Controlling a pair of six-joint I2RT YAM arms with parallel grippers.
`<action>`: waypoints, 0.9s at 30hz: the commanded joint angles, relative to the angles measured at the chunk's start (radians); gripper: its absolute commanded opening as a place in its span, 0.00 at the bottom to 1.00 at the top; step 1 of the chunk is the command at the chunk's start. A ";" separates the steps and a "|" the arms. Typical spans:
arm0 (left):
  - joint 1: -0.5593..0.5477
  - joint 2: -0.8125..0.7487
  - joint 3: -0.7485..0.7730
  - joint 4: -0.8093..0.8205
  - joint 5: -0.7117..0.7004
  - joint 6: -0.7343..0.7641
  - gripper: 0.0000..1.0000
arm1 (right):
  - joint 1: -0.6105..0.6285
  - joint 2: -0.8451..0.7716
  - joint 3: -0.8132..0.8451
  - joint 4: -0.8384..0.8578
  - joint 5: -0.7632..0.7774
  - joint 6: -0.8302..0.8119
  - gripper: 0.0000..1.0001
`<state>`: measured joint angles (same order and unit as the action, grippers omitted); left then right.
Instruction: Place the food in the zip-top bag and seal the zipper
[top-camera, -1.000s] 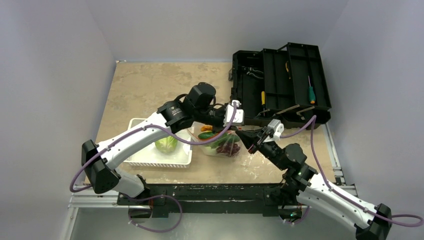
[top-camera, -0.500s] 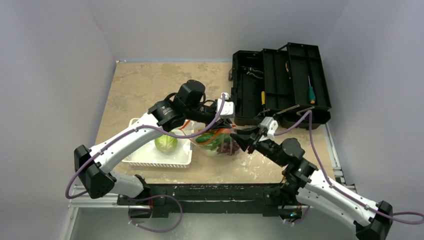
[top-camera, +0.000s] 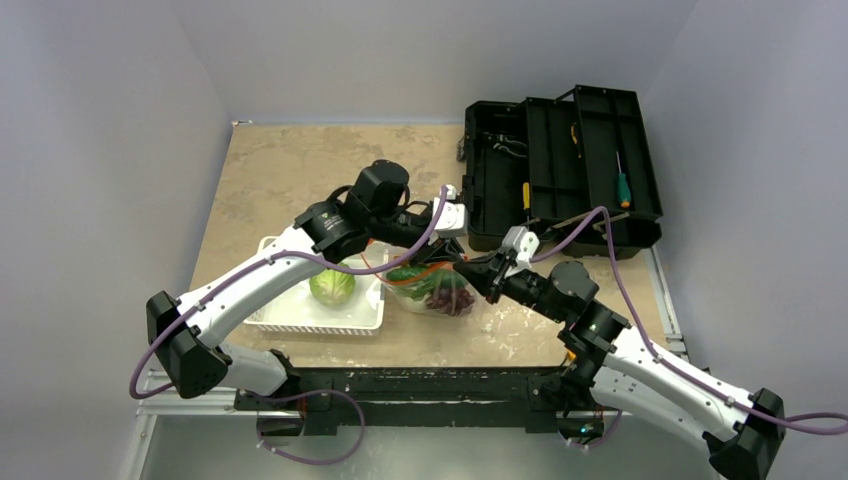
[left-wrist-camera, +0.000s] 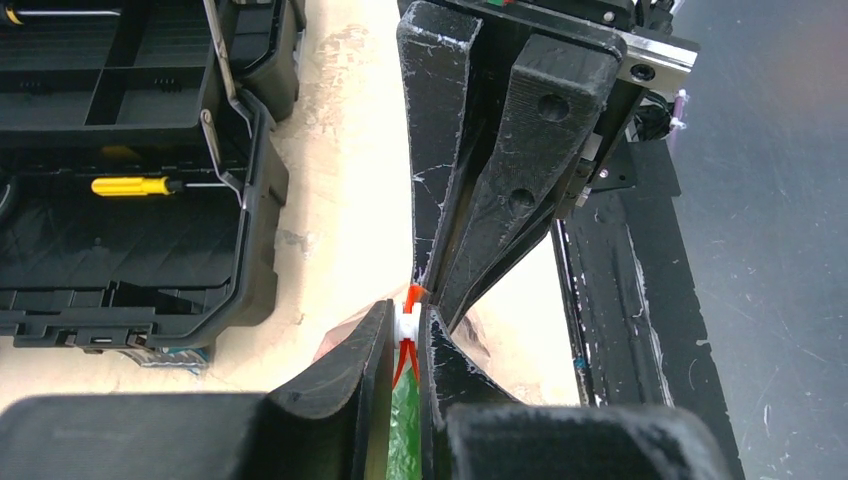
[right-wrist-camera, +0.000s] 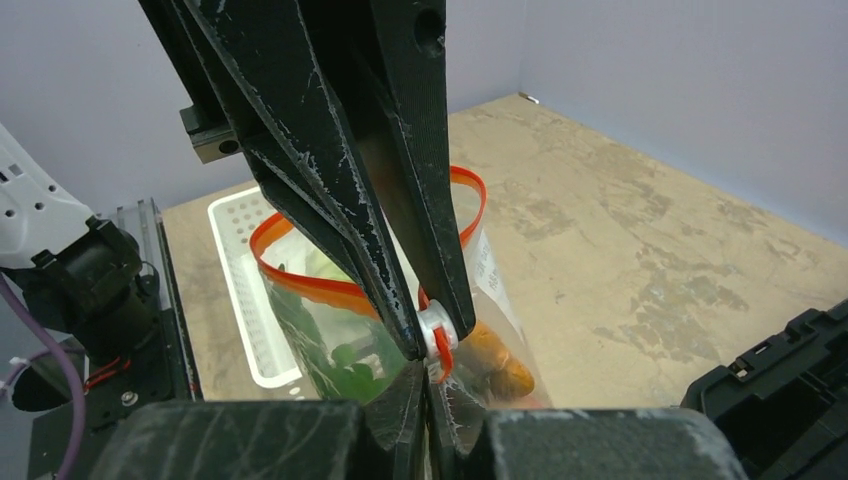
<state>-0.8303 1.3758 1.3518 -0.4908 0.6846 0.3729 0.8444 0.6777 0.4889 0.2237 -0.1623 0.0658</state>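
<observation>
Fingers on the right (top-camera: 480, 272) have shifted left onto the zipper (right-wrist-camera: 300, 285).

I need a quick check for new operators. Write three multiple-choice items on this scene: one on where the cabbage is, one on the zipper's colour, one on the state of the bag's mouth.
1. Where is the cabbage?
A. In the basket
B. In the toolbox
C. On the table

2. What colour is the zipper?
A. Blue
B. Green
C. Orange-red

3. How is the mouth of the bag?
A. Zipped shut
B. Open
C. Taped over

Answers:
1 A: the top view shows it lying inside the white basket.
2 C: the strip reads orange-red in the right wrist view.
3 B: the strip forms an open loop there.
</observation>
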 joint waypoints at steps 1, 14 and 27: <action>0.003 -0.037 0.021 0.056 0.059 -0.020 0.00 | 0.002 -0.010 0.030 0.037 -0.046 -0.014 0.05; 0.003 -0.037 0.024 0.045 0.068 -0.025 0.00 | 0.002 0.047 0.041 0.067 0.026 -0.005 0.25; 0.003 -0.033 0.024 0.005 -0.030 -0.047 0.00 | 0.001 0.025 -0.037 0.232 0.238 0.210 0.00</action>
<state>-0.8295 1.3750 1.3518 -0.4877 0.6819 0.3515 0.8471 0.7521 0.4648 0.3378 -0.0898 0.1444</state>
